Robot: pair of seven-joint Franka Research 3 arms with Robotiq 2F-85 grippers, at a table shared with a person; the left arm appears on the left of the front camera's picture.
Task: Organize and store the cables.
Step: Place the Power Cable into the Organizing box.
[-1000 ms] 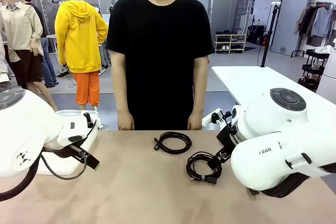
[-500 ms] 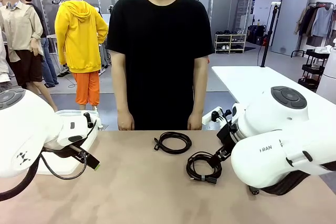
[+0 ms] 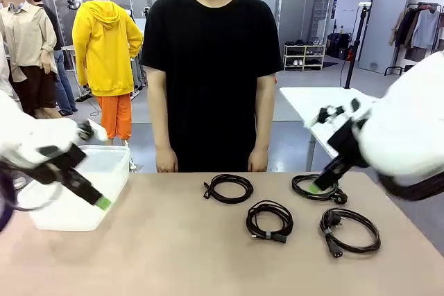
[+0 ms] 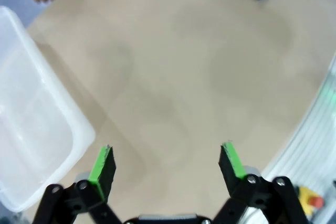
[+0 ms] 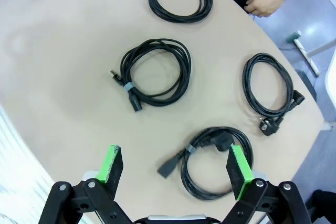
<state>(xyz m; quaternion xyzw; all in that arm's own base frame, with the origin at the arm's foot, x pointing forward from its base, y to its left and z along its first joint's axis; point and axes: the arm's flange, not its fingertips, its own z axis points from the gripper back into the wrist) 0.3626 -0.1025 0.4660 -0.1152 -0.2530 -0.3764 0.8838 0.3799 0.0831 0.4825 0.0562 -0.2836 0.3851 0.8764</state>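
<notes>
Four cables (image 5: 157, 72) are lying coiled on the table (image 3: 173, 254); my right gripper (image 5: 174, 153) is hovering wide open above them, my left gripper (image 4: 166, 150) gaping empty beside one bin (image 4: 31, 129), well apart from them.

Blk matt rubbery cables (image 5: 185, 69), smooth matt beige tbl (image 3: 173, 254), translucent white plastic bin (image 3: 62, 216).

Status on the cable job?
Left gripper, right gripper open, empty. Four cables coiled on table, none in bin. Person stands at far edge; path clear.
</notes>
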